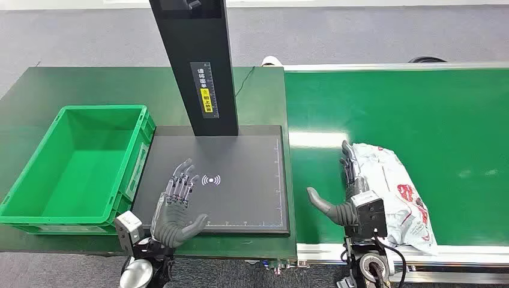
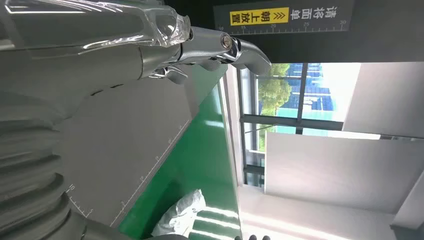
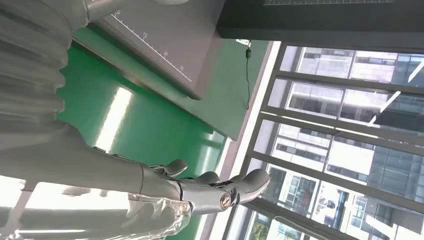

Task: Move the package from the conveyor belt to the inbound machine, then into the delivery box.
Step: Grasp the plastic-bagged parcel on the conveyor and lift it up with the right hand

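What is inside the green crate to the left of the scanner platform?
Nothing visible: the green crate shows its bare green floor and inner walls in the head view. The strip of floor just behind its near rim is hidden. The white package lies on the conveyor belt beside the right hand.

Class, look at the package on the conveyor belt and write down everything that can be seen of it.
The package is a soft white plastic mailer bag, crinkled and shiny, with red and dark printing. It lies flat on the green conveyor belt, near the belt's front edge, to the right of the black scanner plate. The right hand hovers above its left side, fingers straight and thumb spread away; it is not gripped or lifted. In the left wrist view it shows as a pale crumpled lump.
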Controlling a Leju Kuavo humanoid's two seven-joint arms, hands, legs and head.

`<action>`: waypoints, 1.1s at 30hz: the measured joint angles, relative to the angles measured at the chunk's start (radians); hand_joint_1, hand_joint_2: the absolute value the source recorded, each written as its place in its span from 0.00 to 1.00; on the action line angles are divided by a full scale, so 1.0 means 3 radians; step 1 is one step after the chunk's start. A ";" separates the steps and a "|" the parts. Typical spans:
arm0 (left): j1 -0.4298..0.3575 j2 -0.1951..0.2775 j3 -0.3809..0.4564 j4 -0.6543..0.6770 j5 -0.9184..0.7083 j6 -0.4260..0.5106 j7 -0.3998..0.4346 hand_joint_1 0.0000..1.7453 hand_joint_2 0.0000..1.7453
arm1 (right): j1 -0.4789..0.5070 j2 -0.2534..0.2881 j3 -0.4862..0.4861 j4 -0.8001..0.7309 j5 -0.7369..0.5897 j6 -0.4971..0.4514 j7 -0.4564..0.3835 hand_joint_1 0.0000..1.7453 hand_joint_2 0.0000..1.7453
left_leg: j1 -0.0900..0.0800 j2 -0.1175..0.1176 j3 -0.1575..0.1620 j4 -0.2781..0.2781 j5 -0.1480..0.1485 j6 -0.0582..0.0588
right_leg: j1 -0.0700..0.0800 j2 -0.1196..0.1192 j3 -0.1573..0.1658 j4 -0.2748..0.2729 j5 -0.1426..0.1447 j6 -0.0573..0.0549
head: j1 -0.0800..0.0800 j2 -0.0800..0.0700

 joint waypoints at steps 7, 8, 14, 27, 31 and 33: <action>0.0021 0.0002 0.0024 -0.0026 0.0001 0.0004 0.0035 0.00 1.00 | -0.0061 -0.0078 -0.0059 0.0008 0.0337 -0.0267 0.0275 0.00 1.00 | 0.0000 0.0000 0.0000 0.0000 0.0000 0.0000 | 0.0000 0.0000 0.0000 0.0000 0.0000 0.0000 | 0.0000 0.0000; 0.0026 0.0003 0.0036 -0.0031 0.0001 0.0005 0.0043 0.00 1.00 | -0.0089 -0.0103 -0.0092 0.0009 0.0428 -0.0303 0.0337 0.00 1.00 | 0.0000 0.0000 0.0000 0.0000 0.0000 0.0000 | 0.0000 0.0000 0.0000 0.0000 0.0000 0.0000 | 0.0000 0.0000; 0.0079 0.0022 0.0072 -0.0085 -0.0015 0.0004 0.0057 0.00 1.00 | -0.0264 -0.0285 -0.0318 0.0077 0.0841 -0.0409 0.0572 0.00 1.00 | -0.0001 -0.0001 0.0000 0.0001 0.0000 0.0000 | -0.0002 0.0000 0.0001 0.0000 0.0001 0.0001 | 0.0000 0.0000; 0.0156 0.0058 0.0074 -0.0116 -0.0015 0.0001 0.0052 0.00 1.00 | -0.0385 -0.0560 -0.0613 0.0244 0.1235 -0.0728 0.0819 0.00 1.00 | -0.0003 -0.0001 0.0000 0.0001 0.0000 0.0001 | -0.0003 -0.0001 0.0001 0.0000 0.0001 0.0001 | 0.0000 0.0000; 0.0166 0.0065 0.0071 -0.0116 -0.0011 -0.0003 0.0057 0.00 1.00 | -0.0399 -0.0638 -0.0711 0.0291 0.1407 -0.0708 0.1031 0.00 1.00 | -0.0006 -0.0001 0.0001 0.0001 0.0000 0.0001 | -0.0006 0.0000 0.0001 0.0000 0.0001 0.0001 | -0.0001 0.0000; 0.0161 0.0065 0.0070 -0.0116 -0.0008 -0.0011 0.0093 0.00 1.00 | -0.0407 -0.0670 -0.0762 0.0329 0.1573 -0.0646 0.1299 0.00 1.00 | -0.0006 -0.0001 0.0001 0.0001 0.0000 0.0001 | -0.0006 -0.0001 0.0001 0.0000 0.0001 0.0001 | -0.0001 0.0000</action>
